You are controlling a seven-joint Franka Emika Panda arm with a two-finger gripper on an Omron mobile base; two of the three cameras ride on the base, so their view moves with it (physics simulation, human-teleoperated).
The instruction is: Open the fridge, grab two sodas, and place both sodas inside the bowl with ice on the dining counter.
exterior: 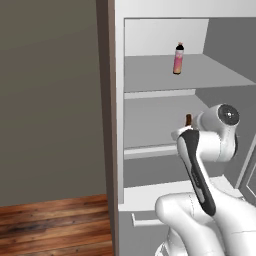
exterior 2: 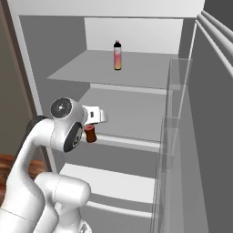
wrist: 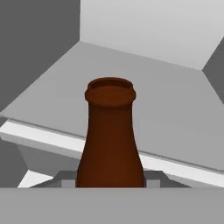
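Note:
The fridge (exterior: pixel 150 75) (exterior 2: pixel 136 113) stands open, showing its grey shelves. A pink soda (exterior: pixel 178 58) (exterior 2: pixel 117 55) with a black cap stands upright around the middle of the upper shelf. In front of the middle shelf, my gripper (wrist: pixel 110 180) (exterior 2: pixel 92 124) is shut on the dark brown cola soda (wrist: pixel 110 135) (exterior 2: pixel 91 134) (exterior: pixel 188 119). The cola is upright, with its open neck rising between the fingertips in the hand view. My arm hides most of the cola in the left base view. The bowl and the dining counter are out of view.
The open fridge door (exterior 2: pixel 214 136) with its clear door shelves (exterior 2: pixel 170 118) stands close on the right. A brown cabinet side (exterior: pixel 106 100) and a grey wall (exterior: pixel 50 100) lie left of the fridge. Wood floor (exterior: pixel 50 225) shows below, and the lower drawer front (exterior: pixel 145 217) is under my arm.

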